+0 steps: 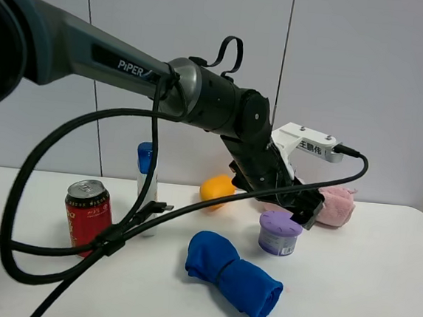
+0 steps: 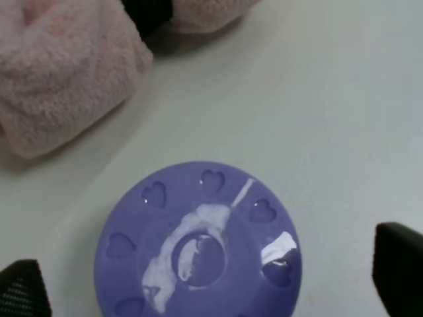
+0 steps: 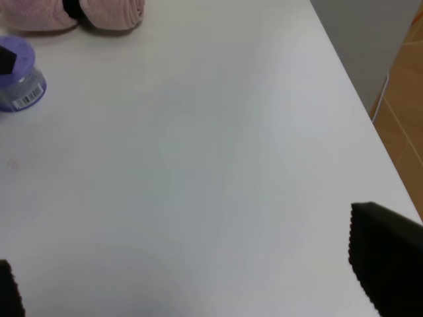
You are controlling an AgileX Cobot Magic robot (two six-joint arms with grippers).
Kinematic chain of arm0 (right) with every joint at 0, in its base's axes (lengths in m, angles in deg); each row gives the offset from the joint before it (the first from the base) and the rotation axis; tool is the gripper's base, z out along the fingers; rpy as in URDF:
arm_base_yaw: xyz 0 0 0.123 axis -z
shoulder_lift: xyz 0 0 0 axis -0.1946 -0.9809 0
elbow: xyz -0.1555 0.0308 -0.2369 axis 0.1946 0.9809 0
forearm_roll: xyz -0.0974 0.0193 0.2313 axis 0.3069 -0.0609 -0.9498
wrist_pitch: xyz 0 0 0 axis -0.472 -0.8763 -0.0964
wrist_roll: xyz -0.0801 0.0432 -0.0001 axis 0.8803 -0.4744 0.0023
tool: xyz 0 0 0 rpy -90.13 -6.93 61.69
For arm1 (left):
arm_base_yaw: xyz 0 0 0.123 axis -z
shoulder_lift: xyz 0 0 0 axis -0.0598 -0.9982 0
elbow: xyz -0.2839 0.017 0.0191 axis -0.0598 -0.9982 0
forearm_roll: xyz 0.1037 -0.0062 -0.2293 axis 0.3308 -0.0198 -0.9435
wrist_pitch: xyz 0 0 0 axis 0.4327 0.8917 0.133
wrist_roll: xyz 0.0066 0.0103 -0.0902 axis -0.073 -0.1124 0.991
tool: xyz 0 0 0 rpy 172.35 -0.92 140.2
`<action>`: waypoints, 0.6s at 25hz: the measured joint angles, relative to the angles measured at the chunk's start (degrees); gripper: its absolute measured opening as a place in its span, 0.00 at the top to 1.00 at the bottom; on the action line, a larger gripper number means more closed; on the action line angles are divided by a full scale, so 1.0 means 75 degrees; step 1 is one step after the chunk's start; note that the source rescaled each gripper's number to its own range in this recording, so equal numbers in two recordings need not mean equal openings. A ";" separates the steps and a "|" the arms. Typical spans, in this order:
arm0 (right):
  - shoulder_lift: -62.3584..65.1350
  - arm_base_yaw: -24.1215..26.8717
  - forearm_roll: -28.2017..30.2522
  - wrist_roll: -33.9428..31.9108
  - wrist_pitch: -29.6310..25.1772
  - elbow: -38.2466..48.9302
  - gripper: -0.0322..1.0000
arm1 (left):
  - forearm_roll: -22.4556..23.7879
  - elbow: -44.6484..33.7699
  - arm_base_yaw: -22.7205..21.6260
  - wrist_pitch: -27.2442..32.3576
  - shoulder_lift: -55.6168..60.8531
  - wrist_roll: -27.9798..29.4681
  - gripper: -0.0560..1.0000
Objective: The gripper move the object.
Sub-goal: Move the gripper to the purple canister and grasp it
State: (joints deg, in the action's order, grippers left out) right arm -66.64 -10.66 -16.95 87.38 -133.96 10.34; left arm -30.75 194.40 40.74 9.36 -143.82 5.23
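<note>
The left gripper (image 2: 211, 287) is positioned directly above the lavender container (image 2: 198, 246) with its jaws spread wide. A black fingertip (image 2: 398, 276) shows on each side of the lid, clear of it and not touching. The container stands upright on the white table (image 1: 363, 290), right of centre. Being round, it has no long axis, so any jaw orientation should serve, and a straight descent appears to be all the grasp requires. The right gripper (image 3: 198, 277) is likewise open, over bare table well apart from the container, and is judged the farther of the two. A rolled pink towel (image 1: 336, 205) lies just beyond the container. A rolled blue cloth (image 1: 232, 274) lies near it on the left and nearer side, and an orange (image 1: 217, 188) sits farther left. Open surface lies to the right and front.
</note>
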 joint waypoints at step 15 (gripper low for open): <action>0.0000 0.0000 0.0000 0.0000 0.0000 0.0000 0.00 | -0.0021 0.0064 0.0000 -0.0314 -0.0549 -0.0036 0.00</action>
State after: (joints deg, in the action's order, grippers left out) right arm -66.64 -10.66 -16.95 87.38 -133.96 10.34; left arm -30.91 194.88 40.74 7.01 -147.94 4.96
